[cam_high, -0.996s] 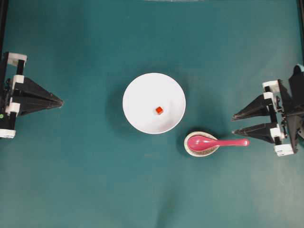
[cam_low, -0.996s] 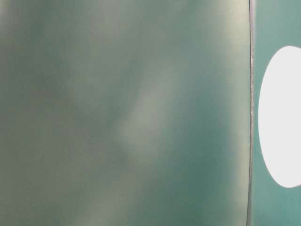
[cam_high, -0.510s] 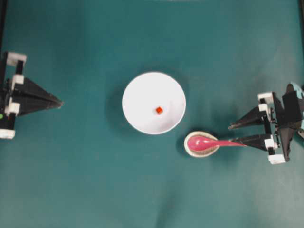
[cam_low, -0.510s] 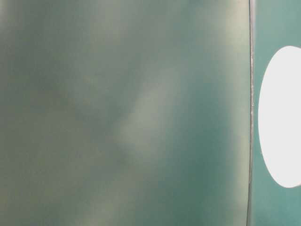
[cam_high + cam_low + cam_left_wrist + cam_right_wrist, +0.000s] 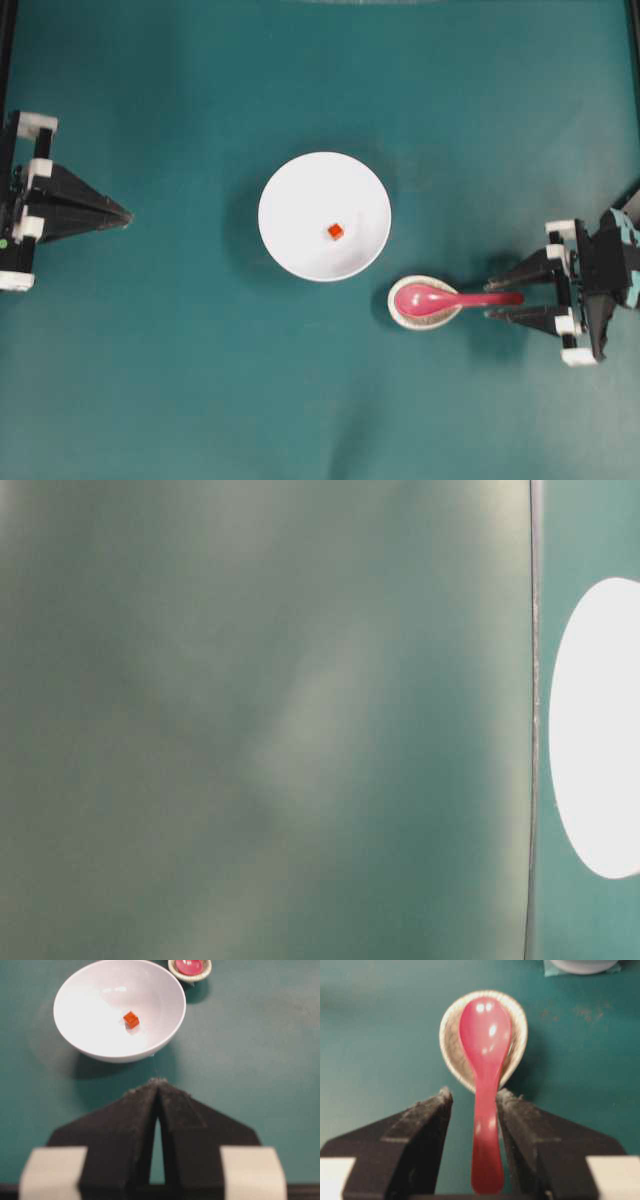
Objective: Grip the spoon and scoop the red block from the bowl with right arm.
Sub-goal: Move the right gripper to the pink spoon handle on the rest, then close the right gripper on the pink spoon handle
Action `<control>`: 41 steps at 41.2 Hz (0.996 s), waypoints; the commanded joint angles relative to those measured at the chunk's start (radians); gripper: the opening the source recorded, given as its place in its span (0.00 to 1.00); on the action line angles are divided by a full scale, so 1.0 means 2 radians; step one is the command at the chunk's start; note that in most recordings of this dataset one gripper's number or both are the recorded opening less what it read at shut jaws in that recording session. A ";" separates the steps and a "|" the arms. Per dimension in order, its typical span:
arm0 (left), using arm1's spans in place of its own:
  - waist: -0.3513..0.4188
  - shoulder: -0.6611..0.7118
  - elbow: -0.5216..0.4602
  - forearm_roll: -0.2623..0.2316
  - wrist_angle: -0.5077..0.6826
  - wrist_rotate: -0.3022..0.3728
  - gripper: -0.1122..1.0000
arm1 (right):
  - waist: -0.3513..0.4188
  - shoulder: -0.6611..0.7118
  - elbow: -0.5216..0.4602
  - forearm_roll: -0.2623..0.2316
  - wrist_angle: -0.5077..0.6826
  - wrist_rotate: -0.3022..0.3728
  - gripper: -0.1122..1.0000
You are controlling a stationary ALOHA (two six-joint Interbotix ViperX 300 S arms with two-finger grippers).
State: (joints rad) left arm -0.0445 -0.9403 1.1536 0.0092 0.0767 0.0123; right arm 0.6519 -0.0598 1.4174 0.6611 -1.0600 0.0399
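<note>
- The spoon (image 5: 445, 298) lies with its scoop end in the rest (image 5: 424, 302) and its handle pointing toward the right claw (image 5: 490, 298).
- In the right wrist view the handle runs between the two fingers (image 5: 422, 1120) of the claw; a narrow gap shows on each side, so the jaws stand open around the handle and do not yet grip it.
- The block (image 5: 335, 231) sits near the middle of the bowl (image 5: 290, 190), apart from the wall.
- The bowl stands on the bench (image 5: 200, 400), just beside the rest.
- The left claw (image 5: 158, 1081) is closed on nothing and points at the bowl from well apart.
- Progress: the approach looks complete. Closing on the handle, lifting the spoon, carrying it to the bowl and scooping the block all remain.
</note>
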 commanded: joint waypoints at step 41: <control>0.018 0.003 -0.014 0.002 0.006 0.002 0.10 | 0.014 0.050 0.002 0.005 -0.038 0.003 0.53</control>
State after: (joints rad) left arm -0.0123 -0.9403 1.1520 0.0107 0.0920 0.0138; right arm 0.6750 0.0445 1.4235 0.6703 -1.1229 0.0445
